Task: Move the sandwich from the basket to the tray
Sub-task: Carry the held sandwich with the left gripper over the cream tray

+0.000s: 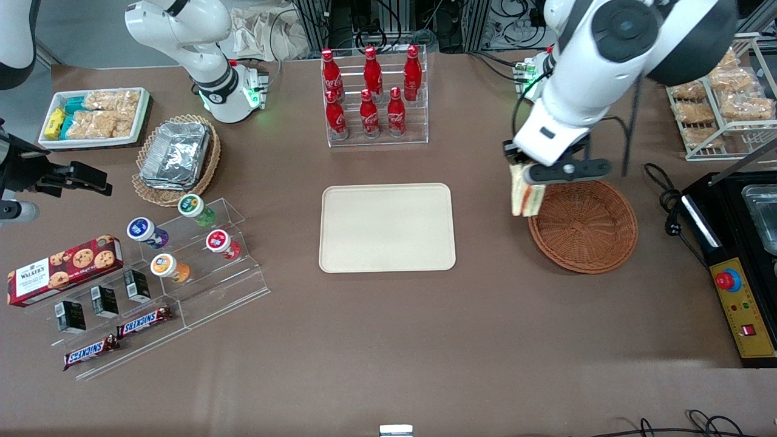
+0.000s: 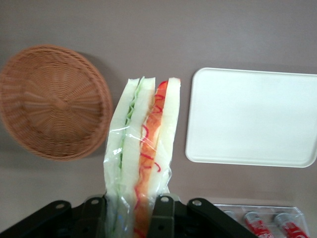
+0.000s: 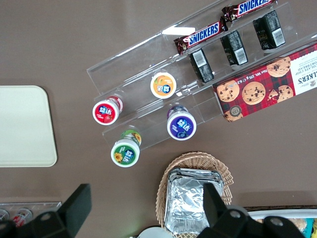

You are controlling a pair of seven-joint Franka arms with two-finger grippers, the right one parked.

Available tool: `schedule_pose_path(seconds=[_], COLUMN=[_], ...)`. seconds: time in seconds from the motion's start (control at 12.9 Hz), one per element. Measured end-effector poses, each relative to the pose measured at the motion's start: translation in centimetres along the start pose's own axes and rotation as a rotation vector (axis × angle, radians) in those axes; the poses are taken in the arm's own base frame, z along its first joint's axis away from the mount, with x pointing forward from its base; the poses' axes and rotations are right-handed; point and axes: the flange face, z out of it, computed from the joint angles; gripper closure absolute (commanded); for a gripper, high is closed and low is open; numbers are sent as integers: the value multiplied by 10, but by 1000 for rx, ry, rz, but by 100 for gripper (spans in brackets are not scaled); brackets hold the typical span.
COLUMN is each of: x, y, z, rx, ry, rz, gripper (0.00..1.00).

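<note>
The left arm's gripper [image 1: 527,176] has its jaws pinching the sandwich [image 1: 525,198], which hangs below them clear of the desk, long axis pointing downward. In the wrist view the sandwich [image 2: 141,158] shows its cut edge, pale bread layers with red and green filling under clear wrap, clamped between the two black fingers [image 2: 162,218].

The sandwich sits just over the rim of the reddish-brown wicker basket [image 1: 584,226], at the edge that faces the tray, so it is out of the basket's bowl, which looks empty. The cream tray [image 1: 387,227] lies toward the parked arm's end from the gripper, with a strip of bare desk [image 1: 491,243] between tray and basket.

This is the relation the coming move turns on: the tray is sideways from the jaws at about the same depth on the desk, so the carry should be mostly a straight sideways travel, then a descent. The wrist view agrees, with basket [image 2: 52,101] and tray [image 2: 252,116] flanking the held wedge.
</note>
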Motion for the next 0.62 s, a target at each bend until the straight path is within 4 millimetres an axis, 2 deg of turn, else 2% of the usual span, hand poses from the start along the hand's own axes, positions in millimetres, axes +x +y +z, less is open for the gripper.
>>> schedule_pose_path(seconds=[0.23, 0.47, 0.62], x=[5, 9, 12], y=[42, 84, 105], z=[41, 94, 132], rx=[1, 0, -3], ry=[-3, 0, 13], rz=[-12, -25, -42], gripper=[100, 100, 100])
